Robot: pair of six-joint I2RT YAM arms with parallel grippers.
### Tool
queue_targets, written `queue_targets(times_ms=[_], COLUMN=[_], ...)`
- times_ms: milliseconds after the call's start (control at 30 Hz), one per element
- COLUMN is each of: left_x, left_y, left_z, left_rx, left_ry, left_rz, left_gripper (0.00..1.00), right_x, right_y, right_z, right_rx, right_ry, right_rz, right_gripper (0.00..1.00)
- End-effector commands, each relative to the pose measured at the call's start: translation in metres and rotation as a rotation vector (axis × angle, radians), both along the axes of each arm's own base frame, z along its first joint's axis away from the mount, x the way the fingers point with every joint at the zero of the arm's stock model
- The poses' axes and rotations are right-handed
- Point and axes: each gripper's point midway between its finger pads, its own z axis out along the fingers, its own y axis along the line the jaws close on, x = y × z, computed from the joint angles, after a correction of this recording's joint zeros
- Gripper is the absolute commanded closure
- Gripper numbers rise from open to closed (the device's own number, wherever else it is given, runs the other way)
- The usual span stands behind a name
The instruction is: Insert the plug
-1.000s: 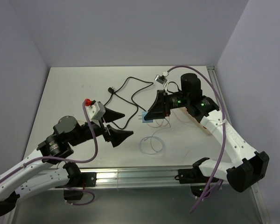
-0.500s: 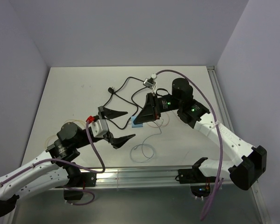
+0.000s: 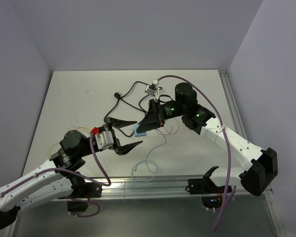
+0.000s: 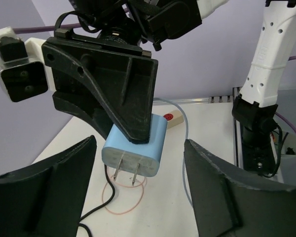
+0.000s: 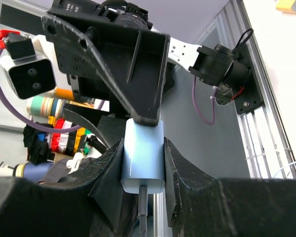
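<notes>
A light blue plug (image 3: 139, 131) with two metal prongs (image 4: 126, 174) is held off the table by my right gripper (image 3: 144, 127), which is shut on its sides (image 5: 144, 157). A thin cable leaves its back end (image 5: 143, 213). My left gripper (image 3: 138, 132) is open, one finger on each side of the plug without touching it (image 4: 139, 148). The prongs point toward the left wrist camera. A beige power strip with a red switch (image 4: 171, 120) lies on the table behind the right gripper; it is hidden in the top view.
A black cable (image 3: 129, 94) curls over the middle back of the table. A thin red loop (image 4: 122, 203) and a pale cable loop (image 3: 145, 170) lie below the grippers. The metal rail (image 3: 148, 186) runs along the near edge.
My right gripper has carried the plug left and slightly nearer, up to my left gripper. My left gripper turned and now brackets the plug. The pale cable loop trailed toward the near edge.
</notes>
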Motion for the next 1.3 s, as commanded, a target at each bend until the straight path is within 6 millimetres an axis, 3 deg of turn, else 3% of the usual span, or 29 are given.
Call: queue_targets(times_ms=[0, 233, 333, 367, 433, 533, 633, 667, 700, 767, 800, 933, 967, 1067, 1167, 1267], left_x=[-0.009, -0.012, -0.01, -0.008, -0.003, 0.006, 0.021, 0.024, 0.025, 0.031, 0.031, 0.04, 0.044, 0.058, 0.064, 0.074], left_y=[-0.001, -0.002, -0.003, -0.004, -0.005, 0.0, 0.013, 0.016, 0.021, 0.026, 0.028, 0.033, 0.035, 0.035, 0.034, 0.042], left_z=[0.014, 0.011, 0.013, 0.008, 0.012, 0.016, 0.022, 0.024, 0.026, 0.027, 0.029, 0.034, 0.036, 0.038, 0.047, 0.055], left_rx=[-0.026, -0.008, 0.002, 0.03, 0.035, 0.015, -0.03, -0.04, -0.048, -0.051, -0.055, -0.041, -0.03, 0.006, 0.01, -0.021], left_ry=[-0.047, -0.049, -0.045, -0.034, -0.018, -0.005, 0.006, 0.011, 0.008, 0.007, 0.004, -0.043, -0.069, -0.127, -0.189, -0.231], left_rz=[-0.044, -0.061, -0.055, -0.048, -0.026, 0.032, 0.142, 0.165, 0.185, 0.229, 0.238, 0.295, 0.318, 0.387, 0.413, 0.494], left_gripper=[0.26, 0.48, 0.74, 0.99, 1.0, 1.0, 1.0, 0.99, 1.0, 1.0, 1.0, 1.0, 1.0, 1.0, 1.0, 1.0], right_x=[-0.005, -0.011, -0.013, -0.014, -0.013, -0.008, 0.0, 0.014, 0.022, 0.034, 0.049, 0.074, 0.074, 0.066, 0.06, 0.058], right_y=[0.002, 0.005, 0.006, 0.007, 0.007, 0.008, 0.006, 0.003, 0.0, -0.007, -0.013, -0.034, -0.038, -0.043, -0.047, -0.043], right_z=[0.02, 0.031, 0.034, 0.036, 0.038, 0.037, 0.031, 0.022, 0.023, 0.019, 0.021, 0.034, 0.033, 0.065, 0.081, 0.084], right_rx=[0.053, 0.087, 0.091, 0.094, 0.098, 0.088, 0.043, -0.025, -0.037, -0.087, -0.106, -0.172, -0.201, -0.161, -0.098, -0.013], right_ry=[-0.051, -0.061, -0.053, -0.055, -0.067, -0.094, -0.144, -0.129, -0.186, -0.203, -0.235, -0.237, -0.214, -0.221, -0.253, -0.135], right_rz=[0.036, 0.062, 0.073, 0.073, 0.055, 0.016, -0.043, -0.14, -0.19, -0.285, -0.384, -0.608, -0.627, -0.633, -0.628, -0.644], right_gripper=[1.0, 1.0, 0.91, 0.77, 0.62, 0.31, 0.16, 0.06, 0.02, 0.0, 0.0, 0.0, 0.0, 0.0, 0.0, 0.01])
